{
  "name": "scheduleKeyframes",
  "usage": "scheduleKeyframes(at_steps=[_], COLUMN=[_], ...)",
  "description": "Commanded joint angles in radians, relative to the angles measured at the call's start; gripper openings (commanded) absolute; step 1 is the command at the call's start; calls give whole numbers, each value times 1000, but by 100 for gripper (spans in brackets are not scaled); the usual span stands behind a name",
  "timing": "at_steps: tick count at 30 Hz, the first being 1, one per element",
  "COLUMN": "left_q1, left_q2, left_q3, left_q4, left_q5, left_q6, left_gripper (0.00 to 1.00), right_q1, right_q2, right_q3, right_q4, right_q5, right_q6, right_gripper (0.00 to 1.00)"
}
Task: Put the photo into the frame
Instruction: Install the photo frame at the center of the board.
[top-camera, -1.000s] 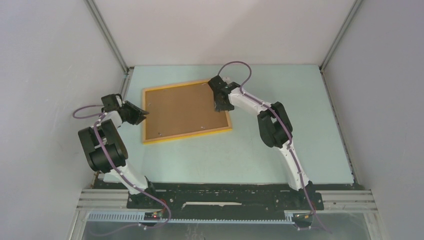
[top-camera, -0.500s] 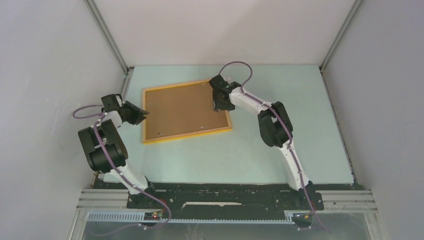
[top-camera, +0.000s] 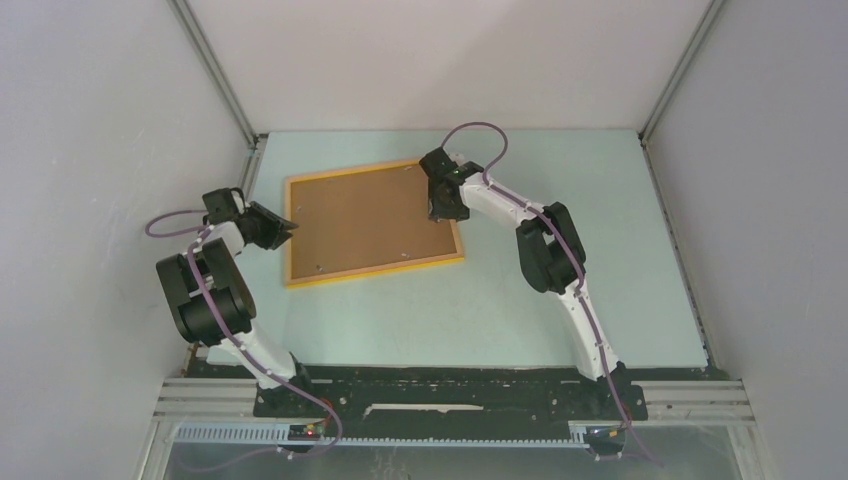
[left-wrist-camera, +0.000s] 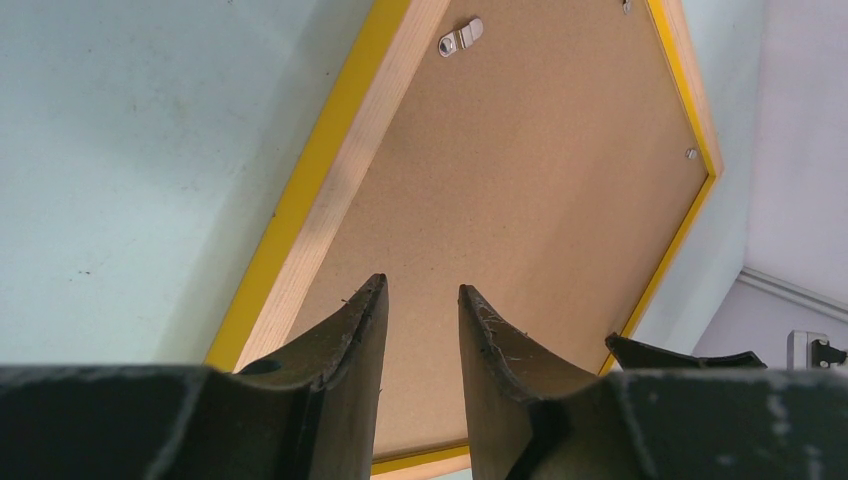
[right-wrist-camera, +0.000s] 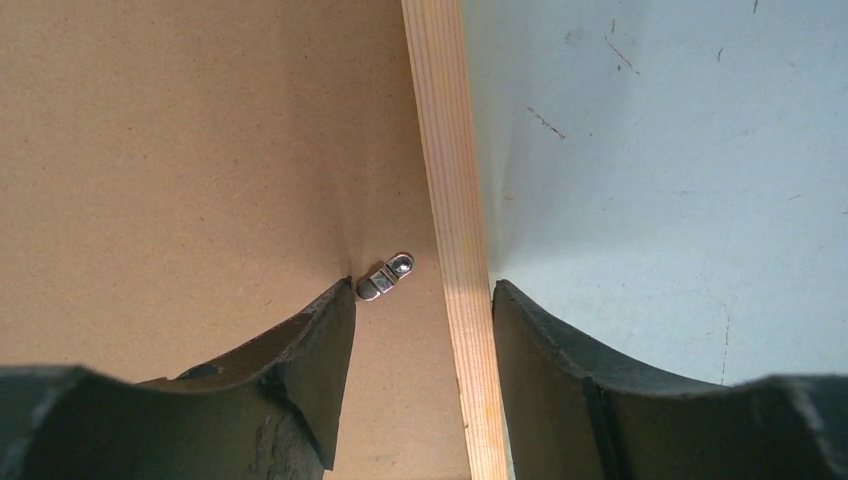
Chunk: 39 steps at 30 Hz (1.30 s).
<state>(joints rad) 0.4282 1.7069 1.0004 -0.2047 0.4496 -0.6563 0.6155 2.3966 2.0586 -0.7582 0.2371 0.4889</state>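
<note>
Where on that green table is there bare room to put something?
Widest: the table between the frame and the arm bases, and the right side from the right arm to the wall. A narrower strip lies behind the frame. Crowded: the frame's two ends, by the left gripper and right gripper.

The frame (left-wrist-camera: 312, 165) has a yellow-orange outer rim. Between the black fingers (right-wrist-camera: 300, 370) of the right gripper (right-wrist-camera: 422, 295), its rail shows pale, striped wood grain. The backing board (top-camera: 365, 215) is plain brown. The clip (right-wrist-camera: 386, 277) at one fingertip is silver. The table (right-wrist-camera: 680, 150) is pale blue-green, seemingly flecked with dark scuffs.
</note>
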Motion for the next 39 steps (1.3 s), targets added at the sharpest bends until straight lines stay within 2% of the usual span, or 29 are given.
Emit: scheduleKeyframes(at_steps=[1,6,14,17,21,24,29,31,33,37,39], left_q1=[-2,-3,-2,-1,1,0,0,1,0,1,1], left_q2=[-48,-47,-48,-47,-47,-47,-44,-42,-41,-38,-37], left_q3=[-17,-15,-16,-16,-14,-17,-17,-18,-20,-20,-23], left_q4=[13,13,14,13,13,13,13,13,13,13,13], left_q5=[21,21,20,20,20,20,20,23,24,21,20], left_q6=[-14,-14,-14,-14,-15,-14,-14,-14,-15,-17,-16], left_gripper=[37,38,38,37,37,37,37,38,38,38,38], right_q1=[-8,-4,1,1,-11,-18,-22,-30,-39,-59,-65], right_q2=[50,67,55,28,10,9,-39,-49,-70,-158,-187], right_q3=[31,50,38,4,-25,-25,-97,-112,-141,-270,-307], right_q4=[-15,-32,-44,-27,0,6,85,97,119,232,267], right_q5=[20,13,16,12,-1,-11,-51,-78,-105,-175,-196], right_q6=[21,12,-8,-18,-32,-35,-34,-31,-30,-24,-29], right_gripper=[60,56,29,25,15,12,1,2,10,44,52])
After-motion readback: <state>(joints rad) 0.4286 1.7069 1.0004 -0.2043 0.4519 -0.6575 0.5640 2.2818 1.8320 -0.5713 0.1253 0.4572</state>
